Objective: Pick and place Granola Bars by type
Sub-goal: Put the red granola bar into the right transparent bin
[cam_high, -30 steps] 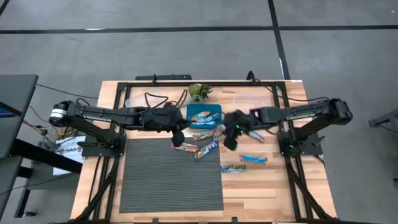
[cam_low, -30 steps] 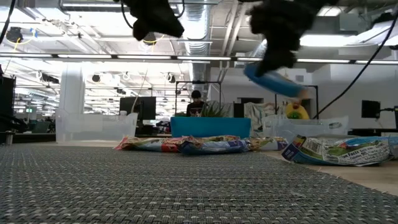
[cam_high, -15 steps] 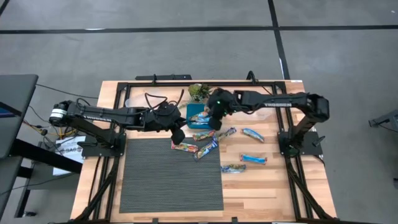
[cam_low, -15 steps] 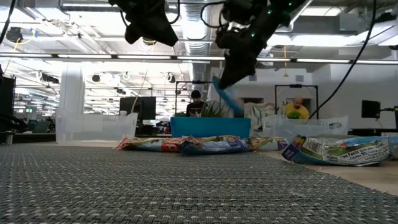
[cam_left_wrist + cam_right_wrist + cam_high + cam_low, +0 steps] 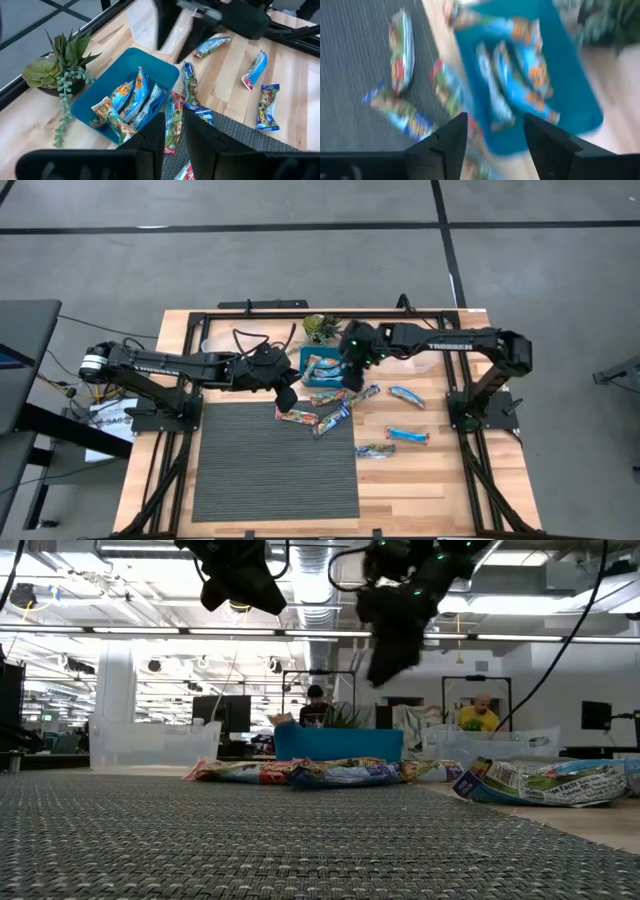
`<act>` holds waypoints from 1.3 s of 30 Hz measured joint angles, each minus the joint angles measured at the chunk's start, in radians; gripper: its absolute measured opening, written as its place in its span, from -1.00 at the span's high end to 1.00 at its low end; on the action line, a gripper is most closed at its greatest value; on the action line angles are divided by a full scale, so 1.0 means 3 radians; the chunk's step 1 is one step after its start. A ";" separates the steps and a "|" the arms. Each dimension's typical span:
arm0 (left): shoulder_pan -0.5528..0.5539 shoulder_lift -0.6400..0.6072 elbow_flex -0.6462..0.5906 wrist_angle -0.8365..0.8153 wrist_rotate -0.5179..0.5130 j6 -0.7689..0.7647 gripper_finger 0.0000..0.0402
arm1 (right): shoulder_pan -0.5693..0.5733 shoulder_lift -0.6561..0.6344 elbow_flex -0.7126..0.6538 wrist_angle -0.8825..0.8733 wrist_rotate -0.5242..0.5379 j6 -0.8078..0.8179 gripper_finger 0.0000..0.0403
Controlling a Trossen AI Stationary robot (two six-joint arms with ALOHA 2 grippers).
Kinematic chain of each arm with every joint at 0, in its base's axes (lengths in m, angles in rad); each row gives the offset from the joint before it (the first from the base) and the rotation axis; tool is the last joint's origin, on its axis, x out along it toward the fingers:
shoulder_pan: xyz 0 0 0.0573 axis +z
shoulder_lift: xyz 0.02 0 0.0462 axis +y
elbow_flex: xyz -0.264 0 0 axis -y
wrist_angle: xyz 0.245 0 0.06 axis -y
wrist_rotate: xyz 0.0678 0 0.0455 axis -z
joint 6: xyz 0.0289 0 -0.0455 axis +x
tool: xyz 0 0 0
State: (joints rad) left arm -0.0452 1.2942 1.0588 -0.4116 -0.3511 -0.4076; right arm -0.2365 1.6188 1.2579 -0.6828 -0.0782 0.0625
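A blue tray [image 5: 328, 367] stands at the table's far middle and holds several blue granola bars [image 5: 132, 97]. My right gripper [image 5: 495, 125] hangs open above the tray's right part [image 5: 352, 365], with nothing between its fingers. More bars lie loose on the wood and on the mat's far edge: [image 5: 328, 397], [image 5: 297, 416], [image 5: 332, 418], [image 5: 364, 392], [image 5: 406, 396], [image 5: 407, 435], [image 5: 375, 450]. My left gripper [image 5: 285, 395] hovers over the mat's far edge, near the tray's near left corner. Its fingers [image 5: 155, 145] stand a narrow gap apart and hold nothing.
A dark ribbed mat [image 5: 275, 465] covers the near middle of the table. A small green plant [image 5: 320, 328] stands just beyond the tray. Clear containers sit at the far left [image 5: 222, 340] and far right [image 5: 420, 345]. A black frame [image 5: 330, 312] rims the table.
My right gripper has carried a blue bar from the tray's right, toward the table's far left, to above the tray. It has let go there: the bar no longer hangs below its fingers.
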 joint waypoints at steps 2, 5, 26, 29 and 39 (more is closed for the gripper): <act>0.0000 0.0000 0.0000 -0.0001 0.0005 0.0000 0.69 | 0.0047 -0.0079 0.0005 -0.0361 0.0001 0.0085 0.03; 0.0000 0.0000 0.0000 0.0005 0.0023 0.0000 0.69 | 0.0189 -0.0210 -0.0005 -0.0893 0.0002 0.0207 0.00; -0.0001 0.0000 0.0000 0.0054 0.1068 0.0542 0.69 | 0.1933 -0.1069 -0.1572 -0.1005 -0.0007 0.1831 0.09; -0.0003 0.0000 0.0000 0.0057 0.1263 0.0539 0.69 | 0.2062 -0.0923 -0.1672 -0.0820 -0.0008 0.1901 0.10; -0.0001 0.0000 0.0000 0.0047 0.1329 0.0440 0.69 | 0.2063 -0.0296 -0.1701 -0.0523 -0.0012 0.1776 0.17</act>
State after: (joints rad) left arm -0.0456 1.2942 1.0588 -0.3976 0.0475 -0.2756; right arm 0.3824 1.5301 0.7475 -0.8396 -0.0817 0.5953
